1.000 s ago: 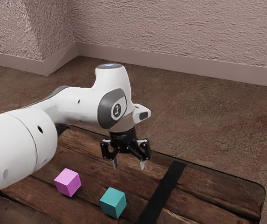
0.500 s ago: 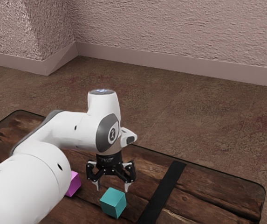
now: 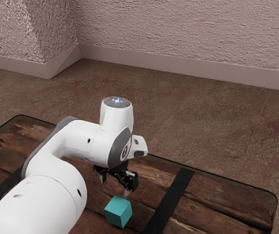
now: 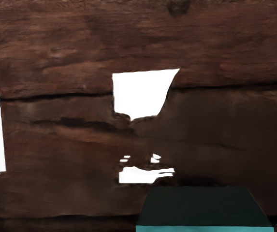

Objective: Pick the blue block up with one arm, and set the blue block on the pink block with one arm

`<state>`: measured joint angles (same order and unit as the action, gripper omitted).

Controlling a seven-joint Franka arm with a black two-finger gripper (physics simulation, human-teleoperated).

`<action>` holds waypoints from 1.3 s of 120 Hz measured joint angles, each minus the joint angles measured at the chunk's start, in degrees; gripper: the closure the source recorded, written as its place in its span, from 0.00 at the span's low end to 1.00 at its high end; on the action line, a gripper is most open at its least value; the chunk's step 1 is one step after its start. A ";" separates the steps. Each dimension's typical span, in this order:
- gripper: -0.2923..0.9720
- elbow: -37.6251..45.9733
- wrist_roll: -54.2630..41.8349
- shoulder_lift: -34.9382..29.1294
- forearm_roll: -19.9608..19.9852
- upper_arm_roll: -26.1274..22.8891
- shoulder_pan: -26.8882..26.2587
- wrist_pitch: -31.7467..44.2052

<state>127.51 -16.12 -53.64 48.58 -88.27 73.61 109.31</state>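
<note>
The blue block [image 3: 118, 212], teal in colour, rests on the dark wooden table [image 3: 212, 190] near its front edge. My gripper [image 3: 115, 189] hangs open just above and slightly behind the block, with nothing between its fingers. In the wrist view the blue block [image 4: 203, 209] lies just under the hand, its side face dark against the wood planks [image 4: 70, 58]. My white arm [image 3: 76, 156] stretches across the exterior view's left half of the table and hides whatever stands behind it.
A black strip [image 3: 171, 202] runs across the table to the exterior view's right of the block. The table's far edge [image 3: 270, 200] lies further right. Beyond it are brown floor and a textured wall.
My hand came down and toward the front of the table, ending over the blue block, and turned about its axis. The arm now covers the pink block seen earlier.
</note>
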 joint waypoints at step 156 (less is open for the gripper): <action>0.33 8.34 3.97 -9.18 15.55 3.75 -8.26 -0.94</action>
<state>135.85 -12.16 -62.81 64.13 -84.52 65.35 108.37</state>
